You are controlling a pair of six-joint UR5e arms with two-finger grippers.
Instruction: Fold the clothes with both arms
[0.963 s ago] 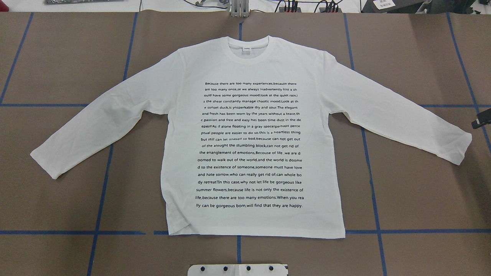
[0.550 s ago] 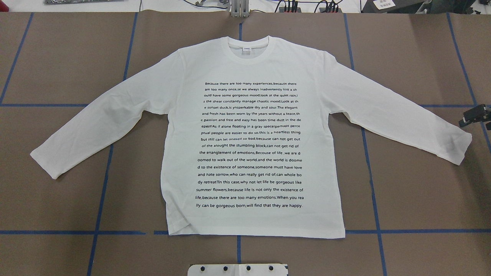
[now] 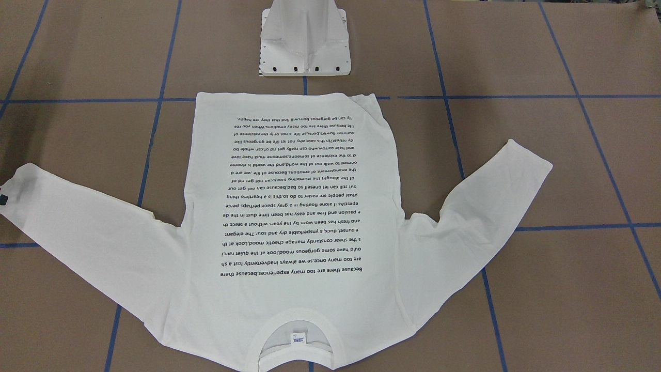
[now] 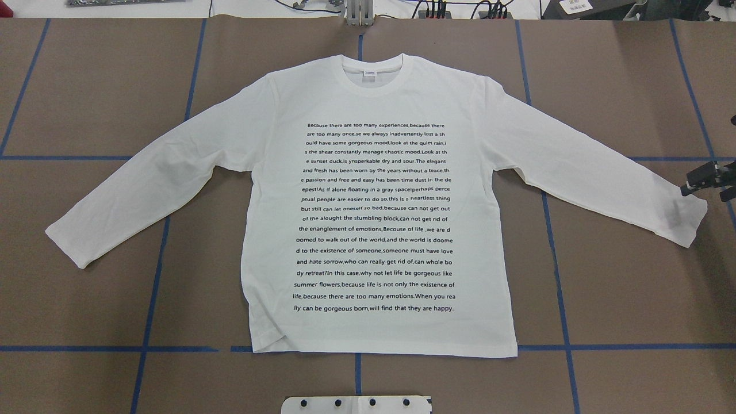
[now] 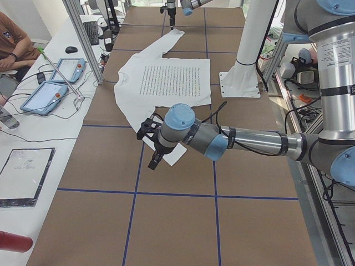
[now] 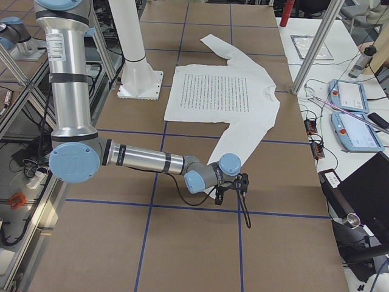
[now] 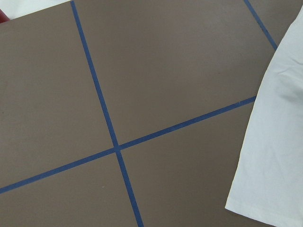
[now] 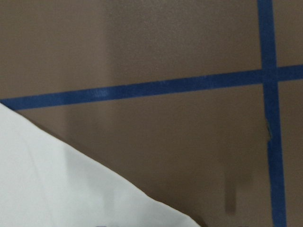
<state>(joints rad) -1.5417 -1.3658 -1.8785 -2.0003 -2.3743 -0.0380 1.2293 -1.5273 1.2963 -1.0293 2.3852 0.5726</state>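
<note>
Showing silver-grey tubular links on the left arm (image 5: 255, 143) and the right arm (image 6: 143, 161), wearing rounded light blue joint caps (image 6: 74, 167), carrying black rings (image 6: 65, 78) around the tubes, and trailing a thin black cable (image 6: 245, 210) from the wrist.

The shirt (image 4: 374, 201) lies spread on the table (image 4: 86, 86), hem nearest the pedestal base (image 4: 356, 405); the right pincer (image 4: 692, 185) is beside the robot's-right cuff.
</note>
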